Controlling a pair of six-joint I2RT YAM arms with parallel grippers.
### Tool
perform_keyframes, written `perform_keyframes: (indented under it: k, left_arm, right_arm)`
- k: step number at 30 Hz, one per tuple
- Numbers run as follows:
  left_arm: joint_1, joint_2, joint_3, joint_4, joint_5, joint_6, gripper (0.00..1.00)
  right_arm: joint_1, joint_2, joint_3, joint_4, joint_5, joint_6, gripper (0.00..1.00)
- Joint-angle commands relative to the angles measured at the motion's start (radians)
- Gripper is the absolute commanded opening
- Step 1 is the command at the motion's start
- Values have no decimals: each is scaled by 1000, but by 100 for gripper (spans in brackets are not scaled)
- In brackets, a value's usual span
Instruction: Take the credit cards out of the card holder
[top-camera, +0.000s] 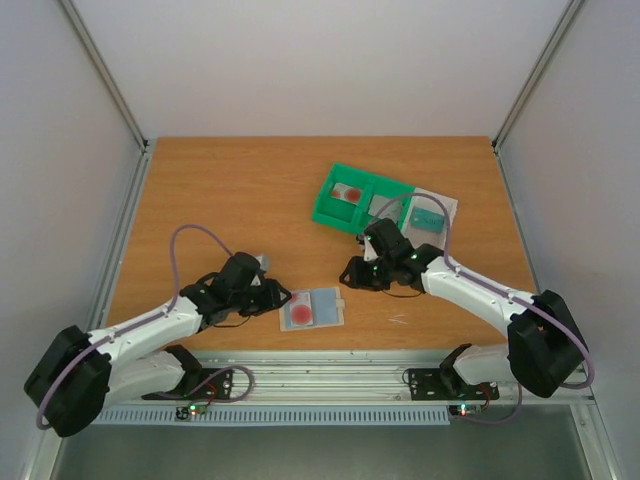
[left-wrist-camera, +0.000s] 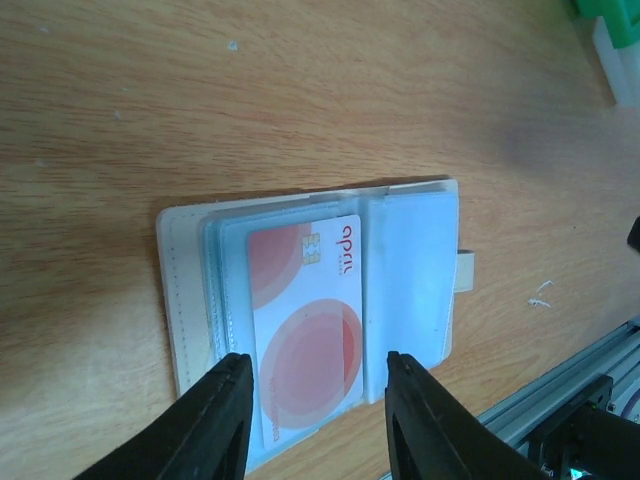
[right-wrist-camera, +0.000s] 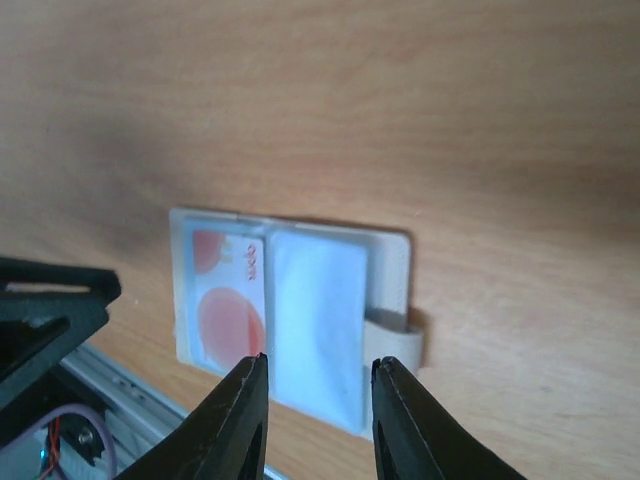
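Card holder: open flat on the tabletop, lower centre of the top view, one red-circled credit card in its left pocket, so removal looks unfinished. Left end effector: jaws apart, above and beside that card; right end effector: jaws narrowly apart, empty. Top view alone shows a green tray holding another red-marked card; left wrist alone shows the chip.

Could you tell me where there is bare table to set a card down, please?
Bare: the back-left table, between the left wall and the green tray. Crowded: front centre, where the left gripper and right gripper sit by the card holder.
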Motion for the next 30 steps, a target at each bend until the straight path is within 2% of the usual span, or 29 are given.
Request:
perform_keyframes:
  k: [1, 7, 13, 18, 30]
  left_arm:
    - [-2, 62, -24, 156, 53, -8, 37]
    - [-2, 147, -39, 212, 73, -8, 25]
    - [-2, 170, -51, 222, 71, -10, 14]
    - [-2, 161, -50, 182, 49, 3, 10]
    - [-2, 188, -55, 199, 71, 15, 6]
  right_arm:
    - [92, 11, -29, 101, -5, 67, 31]
    - [224, 87, -52, 215, 19, 121, 30]
    - [298, 180, -23, 263, 40, 150, 27]
    - [327, 237, -4, 283, 49, 154, 26]
    - [328, 290, 6, 312, 46, 159, 25]
